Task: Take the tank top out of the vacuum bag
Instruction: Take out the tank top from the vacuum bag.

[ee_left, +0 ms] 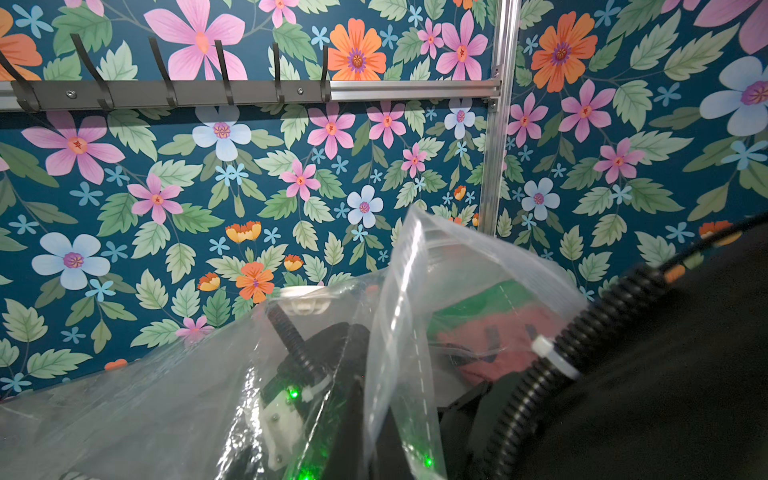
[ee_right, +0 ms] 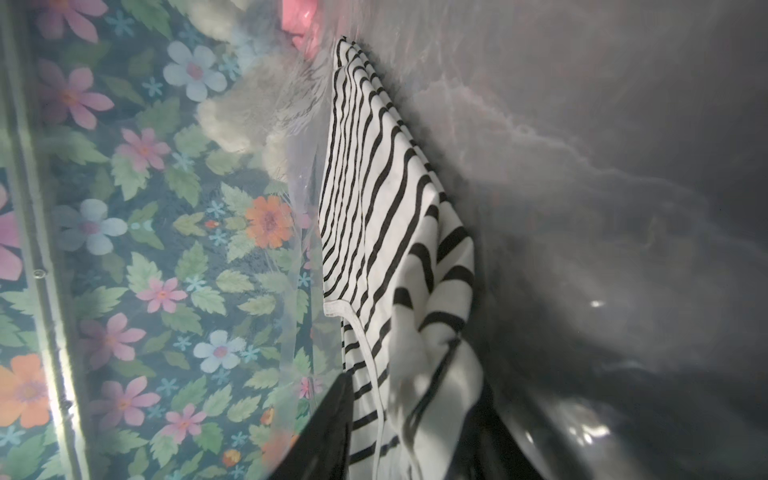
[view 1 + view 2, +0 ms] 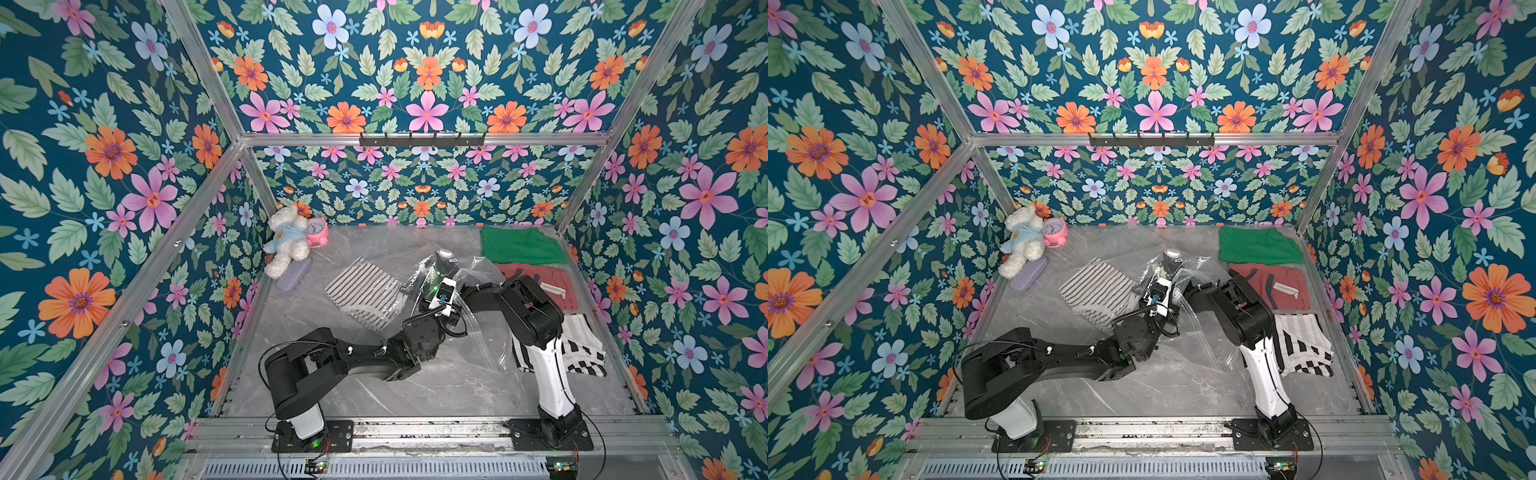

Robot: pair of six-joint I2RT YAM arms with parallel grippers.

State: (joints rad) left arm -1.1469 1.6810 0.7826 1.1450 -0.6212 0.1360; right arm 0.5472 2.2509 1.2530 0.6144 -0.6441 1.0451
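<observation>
The vacuum bag [image 3: 478, 270] is clear crinkly plastic in the middle of the table, its white valve cap [image 3: 445, 252] toward the back. The tank top [image 3: 365, 293], white with thin dark stripes, lies at the bag's left end. My left gripper [image 3: 444, 279] is shut on the bag's zip-seal strip [image 1: 399, 316], which rises from between its jaws. My right gripper [image 2: 411, 436] is inside the bag, seen through hazy plastic. Its fingers [image 2: 328, 428] stand apart with the tank top's [image 2: 374, 199] bunched end lying between them.
A green garment [image 3: 519, 245], a red one [image 3: 544, 282] and a wide-striped one [image 3: 582, 345] lie along the right wall. A white teddy bear [image 3: 286, 241], a pink clock [image 3: 318, 230] and a lilac case [image 3: 293, 274] sit at the back left. A hook rail [image 3: 422, 140] spans the back wall.
</observation>
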